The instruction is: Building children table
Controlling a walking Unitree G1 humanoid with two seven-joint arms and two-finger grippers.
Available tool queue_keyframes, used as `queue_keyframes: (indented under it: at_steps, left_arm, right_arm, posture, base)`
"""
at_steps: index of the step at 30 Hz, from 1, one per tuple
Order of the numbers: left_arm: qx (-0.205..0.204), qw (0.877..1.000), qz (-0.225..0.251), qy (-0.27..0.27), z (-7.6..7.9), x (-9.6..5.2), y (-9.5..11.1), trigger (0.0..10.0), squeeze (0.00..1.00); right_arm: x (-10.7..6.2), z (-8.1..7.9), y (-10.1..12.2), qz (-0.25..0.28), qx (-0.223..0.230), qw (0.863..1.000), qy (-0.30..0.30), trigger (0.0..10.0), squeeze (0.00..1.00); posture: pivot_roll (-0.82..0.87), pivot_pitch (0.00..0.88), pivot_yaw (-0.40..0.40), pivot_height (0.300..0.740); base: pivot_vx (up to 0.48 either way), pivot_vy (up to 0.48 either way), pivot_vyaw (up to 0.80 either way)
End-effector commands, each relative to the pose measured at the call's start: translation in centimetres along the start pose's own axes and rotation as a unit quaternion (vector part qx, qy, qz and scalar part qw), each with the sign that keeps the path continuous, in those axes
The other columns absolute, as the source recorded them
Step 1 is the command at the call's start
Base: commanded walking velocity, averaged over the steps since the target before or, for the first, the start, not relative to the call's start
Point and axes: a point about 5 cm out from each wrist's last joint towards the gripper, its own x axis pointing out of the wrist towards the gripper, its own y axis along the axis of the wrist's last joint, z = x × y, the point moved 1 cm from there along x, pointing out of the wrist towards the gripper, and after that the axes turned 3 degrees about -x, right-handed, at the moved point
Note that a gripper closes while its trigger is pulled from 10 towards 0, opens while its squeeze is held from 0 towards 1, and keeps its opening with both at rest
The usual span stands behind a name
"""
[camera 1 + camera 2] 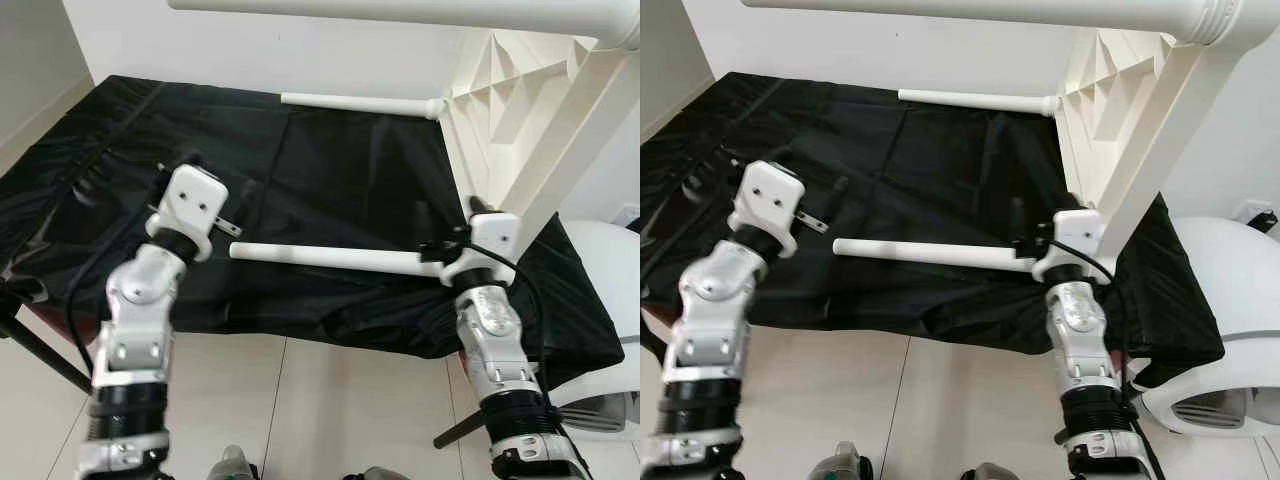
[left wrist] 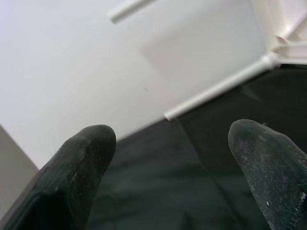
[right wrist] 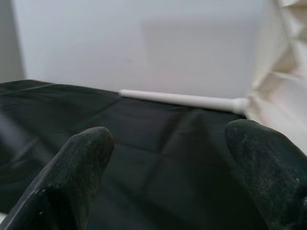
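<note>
Both the left gripper (image 2: 168, 167) and right gripper (image 3: 168, 172) hang spread and empty over the black cloth (image 1: 300, 170), where a white leg (image 1: 330, 257) lies between them beside the tabletop (image 1: 520, 110).

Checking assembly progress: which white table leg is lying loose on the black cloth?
Neither; the near leg by the right gripper and the far leg both join the tabletop's corners.

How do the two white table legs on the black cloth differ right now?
The far leg is joined at its right end to the white tabletop; the near leg is also joined at its right end to the tabletop. The far leg lies near the wall, the near leg close to the right claw. Both are slim white rods.
</note>
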Motion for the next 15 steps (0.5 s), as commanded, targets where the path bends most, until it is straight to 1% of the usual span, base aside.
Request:
queue_keyframes:
  at_steps: [1, 2, 5, 7, 8, 10, 11, 12, 13, 15]
  left_arm:
    - [-0.014, 0.998, 0.000, 0.063, -0.9, -0.2, -0.2, 10.0, 0.00]
    - [-0.019, 0.998, -0.001, 0.064, -1.1, -0.3, -0.2, 10.0, 0.00]
    - [-0.016, 0.998, 0.002, 0.057, -1.1, -0.5, 0.0, 10.0, 0.00]
    - [0.002, 0.999, 0.012, 0.048, -1.1, -0.6, 0.6, 10.0, 0.00]
    - [0.002, 0.999, 0.012, 0.048, -1.1, -0.6, 0.6, 10.0, 0.00]
    - [0.024, 0.998, 0.025, 0.042, -1.3, -0.6, 1.4, 10.0, 0.00]
    - [0.024, 0.998, 0.025, 0.042, -1.3, -0.6, 1.4, 10.0, 0.00]
    - [0.054, 0.997, 0.041, 0.039, -2.0, -0.4, 2.3, 10.0, 0.00]
    - [0.054, 0.997, 0.041, 0.039, -2.0, -0.4, 2.3, 10.0, 0.00]
    - [0.077, 0.995, 0.052, 0.039, -2.6, -0.2, 3.1, 10.0, 0.00]
  right_arm:
    - [0.3, -0.2, 0.0, -0.007, 0.008, 1.000, 0.013, 10.0, 0.00]
    - [0.3, -0.3, -0.2, -0.015, 0.013, 1.000, 0.018, 10.0, 0.00]
    - [0.6, -0.4, -0.4, -0.028, 0.022, 0.999, 0.028, 10.0, 0.00]
    - [0.8, -0.5, -0.4, -0.040, 0.035, 0.998, 0.034, 10.0, 0.00]
    - [0.8, -0.5, -0.4, -0.040, 0.035, 0.998, 0.034, 10.0, 0.00]
    - [1.0, -0.7, -0.5, -0.047, 0.033, 0.998, 0.037, 10.0, 0.00]
    - [1.0, -0.7, -0.5, -0.047, 0.033, 0.998, 0.037, 10.0, 0.00]
    - [1.2, -0.9, -0.4, -0.048, 0.033, 0.997, 0.056, 10.0, 0.00]
    - [1.2, -0.9, -0.4, -0.048, 0.033, 0.997, 0.056, 10.0, 0.00]
    - [1.2, -0.9, -0.3, -0.049, 0.035, 0.996, 0.061, 10.0, 0.00]
  posture:
    - [0.03, 0.006, -0.070, 0.740]
    - [0.03, 0.010, -0.070, 0.740]
    - [0.03, 0.009, -0.070, 0.740]
    - [0.04, 0.011, -0.073, 0.740]
    - [0.04, 0.011, -0.073, 0.740]
    - [0.05, 0.012, -0.079, 0.740]
    - [0.05, 0.012, -0.079, 0.740]
    - [0.05, 0.012, -0.081, 0.740]
    - [0.05, 0.012, -0.081, 0.740]
    - [0.05, 0.011, -0.082, 0.740]
  base:
    - [0.000, 0.000, 0.00]
    - [0.000, 0.000, 0.00]
    - [0.000, 0.000, 0.00]
    - [0.000, 0.000, 0.00]
    - [0.000, 0.000, 0.00]
    - [0.000, 0.000, 0.00]
    - [0.000, 0.000, 0.00]
    - [0.000, 0.000, 0.00]
    - [0.000, 0.000, 0.00]
    - [0.000, 0.000, 0.00]
